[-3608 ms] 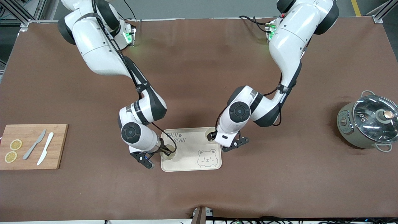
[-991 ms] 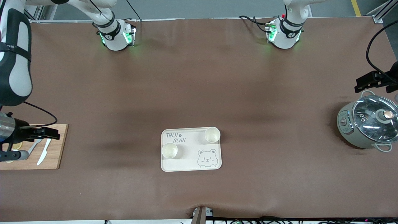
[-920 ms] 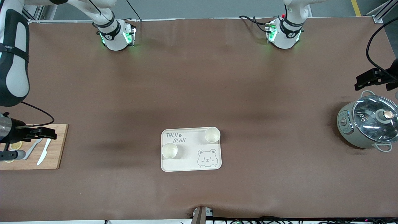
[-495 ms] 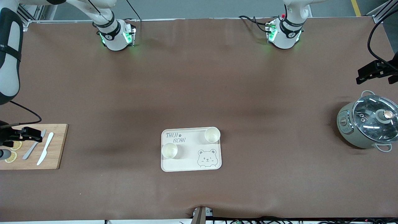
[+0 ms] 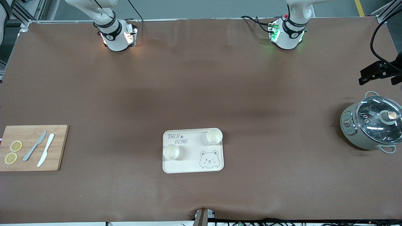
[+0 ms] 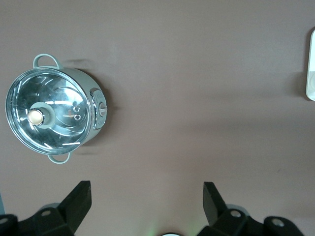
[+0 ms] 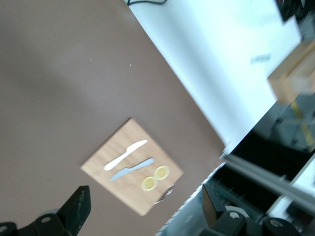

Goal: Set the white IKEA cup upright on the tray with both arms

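Standing upright on the tray (image 5: 191, 168): two cups (image 5: 171, 152).

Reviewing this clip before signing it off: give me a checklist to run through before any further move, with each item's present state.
1. Two cups on the tray: ok. One cup sits toward the right arm's end, the other cup at the corner toward the left arm's end.
2. Both cups upright, mouths up: ok.
3. Left tool open and empty: ok; it is up over the table near the pot.
4. Right tool open and empty: ok; it is out of the front view.
5. Cutting board with knives and lemon slices undisturbed: ok.
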